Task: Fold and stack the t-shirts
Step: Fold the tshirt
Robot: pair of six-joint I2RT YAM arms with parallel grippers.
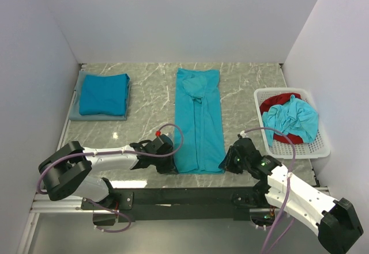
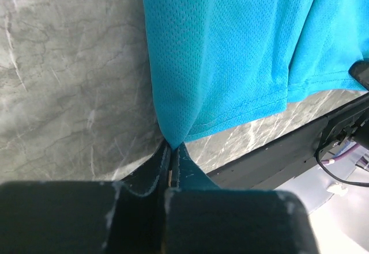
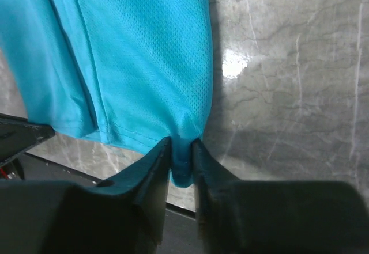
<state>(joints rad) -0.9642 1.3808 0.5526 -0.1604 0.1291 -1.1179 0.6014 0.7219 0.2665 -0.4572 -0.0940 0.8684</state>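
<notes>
A teal t-shirt (image 1: pixel 199 118) lies folded into a long narrow strip down the middle of the table, hem toward me. My left gripper (image 1: pixel 168 160) is shut on its near-left hem corner (image 2: pixel 173 128). My right gripper (image 1: pixel 229 163) is closing on its near-right hem corner (image 3: pixel 183 150). A folded teal t-shirt (image 1: pixel 104 94) rests on a folded grey-blue one (image 1: pixel 95 114) at the far left. Another crumpled teal t-shirt (image 1: pixel 297 118) lies in the basket at the right.
The white lattice basket (image 1: pixel 320 150) stands at the right edge and also holds a red garment (image 1: pixel 278 100). White walls close the table on three sides. The black rail (image 1: pixel 184 197) runs along the near edge.
</notes>
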